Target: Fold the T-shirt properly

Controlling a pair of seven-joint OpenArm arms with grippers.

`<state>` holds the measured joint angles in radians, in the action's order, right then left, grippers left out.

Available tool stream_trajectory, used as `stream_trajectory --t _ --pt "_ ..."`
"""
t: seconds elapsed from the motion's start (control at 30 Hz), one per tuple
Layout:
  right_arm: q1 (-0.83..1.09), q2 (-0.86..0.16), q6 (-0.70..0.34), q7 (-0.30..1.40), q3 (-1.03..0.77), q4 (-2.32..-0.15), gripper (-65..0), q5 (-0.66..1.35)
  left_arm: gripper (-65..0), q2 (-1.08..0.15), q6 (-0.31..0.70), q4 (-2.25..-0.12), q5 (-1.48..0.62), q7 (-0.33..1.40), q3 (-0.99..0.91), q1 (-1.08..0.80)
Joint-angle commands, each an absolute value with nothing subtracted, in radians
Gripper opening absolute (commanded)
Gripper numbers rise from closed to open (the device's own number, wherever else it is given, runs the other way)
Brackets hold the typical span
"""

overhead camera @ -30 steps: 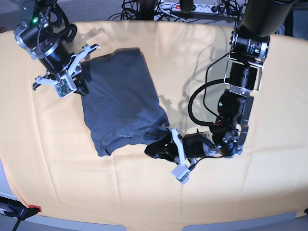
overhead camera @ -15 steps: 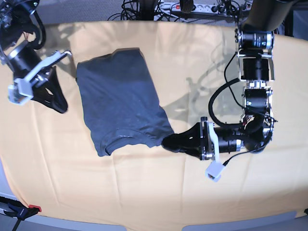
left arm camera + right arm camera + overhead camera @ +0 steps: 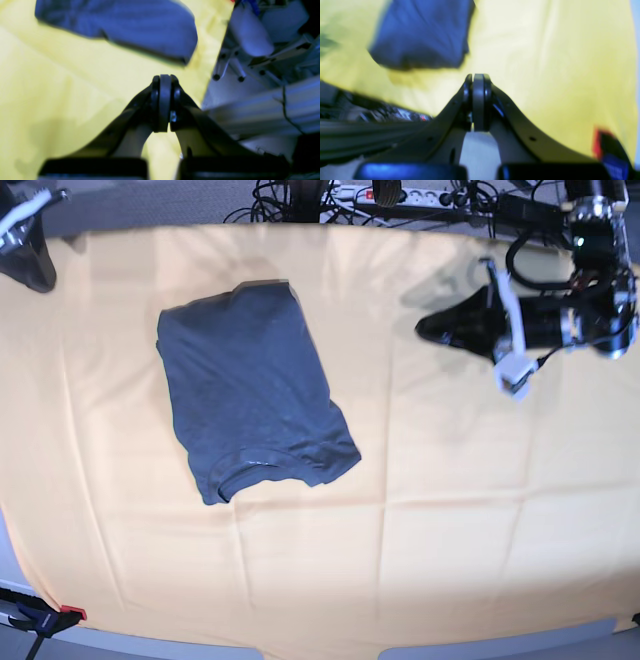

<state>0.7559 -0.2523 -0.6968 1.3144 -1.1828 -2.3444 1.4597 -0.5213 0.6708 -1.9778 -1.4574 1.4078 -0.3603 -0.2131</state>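
Note:
The slate blue-grey T-shirt (image 3: 250, 385) lies folded into a compact rectangle on the yellow-orange cloth, left of centre, with its collar edge toward the front. It is blurred in the left wrist view (image 3: 120, 25) and the right wrist view (image 3: 420, 35). My left gripper (image 3: 432, 328) is shut and empty, hovering at the back right, well clear of the shirt; it also shows in the left wrist view (image 3: 162, 100). My right gripper (image 3: 38, 275) is shut and empty at the far back-left corner, and also shows in the right wrist view (image 3: 477, 100).
The yellow-orange table cloth (image 3: 420, 540) covers the whole table. Cables and a power strip (image 3: 400, 198) lie behind the back edge. A red clamp (image 3: 60, 615) sits at the front-left corner. Chair legs (image 3: 227, 72) show beyond the table edge.
Both arms have pulled away from the shirt: the left arm rose from the shirt's front right corner to the back right, the right arm withdrew to the back-left corner. The shirt stays still.

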Motion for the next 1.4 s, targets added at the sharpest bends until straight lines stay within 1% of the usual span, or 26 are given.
stream_trajectory --t 0.0,0.1,0.2,0.3,0.37,0.5,0.57,0.63,0.7,0.8,0.9,1.0,1.07,1.2,1.23,1.37 --pt "0.786 -0.266 -0.698 1.304 -1.206 -2.356 -65.0 1.484 -65.0 -0.549 0.675 -2.039 -1.484 1.396 -0.402 -0.261" --pt "0.854 -0.266 -0.698 1.330 -1.218 -2.356 -65.0 1.484 -65.0 -0.587 0.671 -2.172 -1.484 1.396 -0.513 -0.445" --pt "0.923 -0.266 -0.698 1.366 -1.218 -2.356 -65.0 1.484 -65.0 -0.599 0.660 -2.262 -1.484 1.396 -0.611 -0.630" --pt "1.002 -0.266 -0.698 1.377 -1.214 -2.323 -65.0 1.484 -65.0 -0.598 0.657 -2.278 -1.484 1.396 -0.666 -0.811" --pt "1.061 -0.266 -0.698 1.383 -1.196 -2.282 -65.0 1.484 -65.0 -0.598 0.657 -2.267 -1.484 1.396 -0.670 -0.935" --pt "1.177 -0.273 -0.698 1.396 -1.077 -2.163 -65.0 1.484 -65.0 -0.546 0.661 -2.220 -1.414 1.396 -0.668 -1.144" --pt "1.217 -0.282 -0.698 1.395 -0.975 -2.088 -65.0 1.484 -65.0 -0.503 0.698 -2.174 -1.349 1.396 -0.664 -1.213" --pt "1.227 -0.293 -0.698 1.354 -0.864 -2.006 -65.0 1.452 -65.0 -0.472 0.698 -2.109 -1.288 1.343 -0.645 -1.250" --pt "1.227 -0.304 -0.698 1.280 -0.757 -1.918 -65.0 1.343 -65.0 -0.450 0.686 -2.020 -1.256 1.304 -0.614 -1.253" --pt "1.218 -0.332 -0.698 1.091 -0.608 -1.791 -65.0 1.177 -65.0 -0.430 0.698 -1.852 -1.221 1.196 -0.549 -1.226" --pt "1.160 -0.360 -0.698 0.958 -0.482 -1.672 -65.0 1.007 -65.0 -0.429 0.698 -1.674 -1.140 1.100 -0.463 -1.137" --pt "1.070 -0.366 -0.698 0.851 -0.375 -1.537 -65.0 0.840 -65.0 -0.413 0.698 -1.489 -0.994 0.993 -0.379 -1.011" --pt "1.001 -0.366 -0.698 0.754 -0.308 -1.432 -65.0 0.742 -65.0 -0.393 0.698 -1.361 -0.886 0.879 -0.334 -0.918" --pt "0.847 -0.366 -0.698 0.498 -0.156 -1.195 -65.0 0.542 -65.0 -0.345 0.698 -1.077 -0.660 0.588 -0.271 -0.725" --pt "0.806 -0.366 -0.683 0.445 -0.116 -1.134 -65.0 0.493 -65.0 -0.331 0.698 -1.006 -0.611 0.536 -0.258 -0.677" --pt "0.650 -0.362 -0.517 0.241 0.042 -0.897 -65.0 0.334 -65.0 -0.286 0.698 -0.759 -0.406 0.311 -0.204 -0.507"
